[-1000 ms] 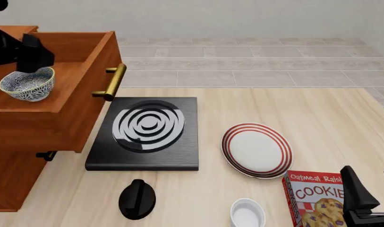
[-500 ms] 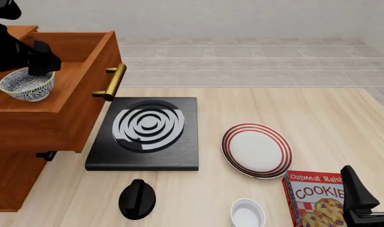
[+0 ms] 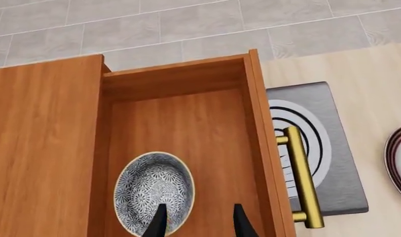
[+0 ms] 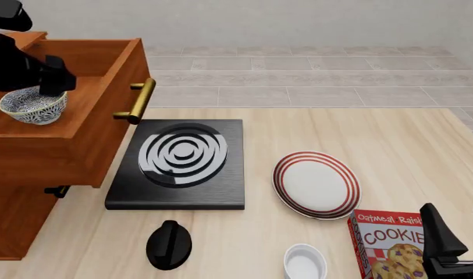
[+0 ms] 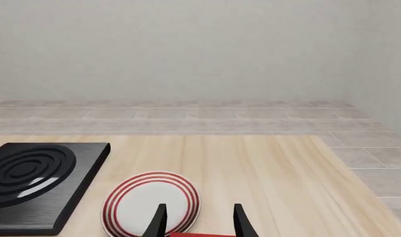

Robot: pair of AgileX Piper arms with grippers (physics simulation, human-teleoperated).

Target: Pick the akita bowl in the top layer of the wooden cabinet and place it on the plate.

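The akita bowl (image 4: 31, 107) (image 3: 152, 191), patterned blue-grey with a pale rim, sits in the pulled-out top layer (image 4: 57, 154) (image 3: 187, 123) of the wooden cabinet (image 4: 15, 224). My left gripper (image 4: 52, 88) (image 3: 199, 224) hangs open over the bowl's right rim. One finger (image 3: 157, 223) is over the bowl's inside and the other (image 3: 243, 224) is outside it above the drawer floor. The red-striped plate (image 4: 316, 184) (image 5: 151, 206) lies on the table to the right of the stove. My right gripper (image 4: 459, 228) (image 5: 199, 224) stands open and holds nothing near the front right corner.
A black stove slab (image 4: 178, 164) (image 5: 36, 173) lies beside the drawer, under its brass handle (image 4: 139, 100) (image 3: 302, 177). A black knob-shaped object (image 4: 169, 244), a white ramekin (image 4: 305, 263) and a cookie box (image 4: 387, 244) stand along the table's front edge.
My left gripper has moved slightly right and down, closer to the bowl's right rim. The bowl, the drawer and the right arm have stayed where they were.
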